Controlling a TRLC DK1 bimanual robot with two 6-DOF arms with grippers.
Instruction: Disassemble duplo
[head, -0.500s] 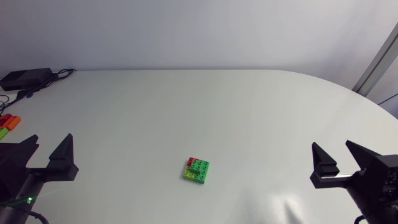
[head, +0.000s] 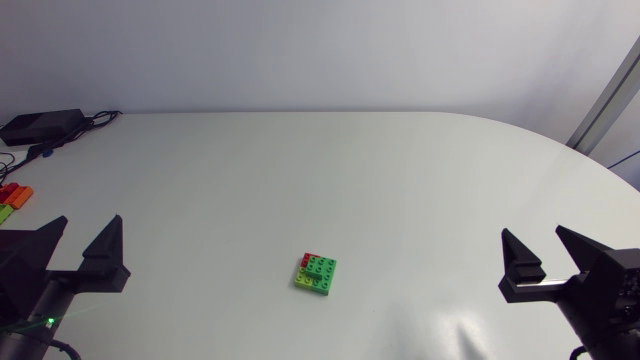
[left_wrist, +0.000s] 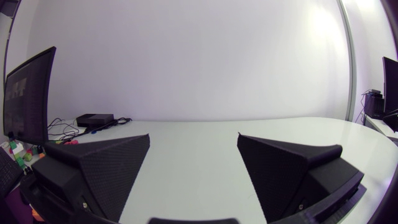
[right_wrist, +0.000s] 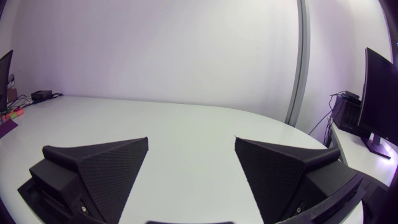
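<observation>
Green-topped duplo (head: 316, 274) sits whole at near centre, nothing pulled off yet, while left gripper (head: 88, 222) and right gripper (head: 532, 232) hang released and empty, well apart from it.

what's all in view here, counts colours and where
duplo stack: one, green and lime with red, near the table's middle, towards the front
loose bricks: a few, red, orange, green, table's left edge
black box: one, with cables, far left corner
table: one, white
left gripper: one, black, open, empty, at the left
right gripper: one, black, open, empty, at the right
</observation>
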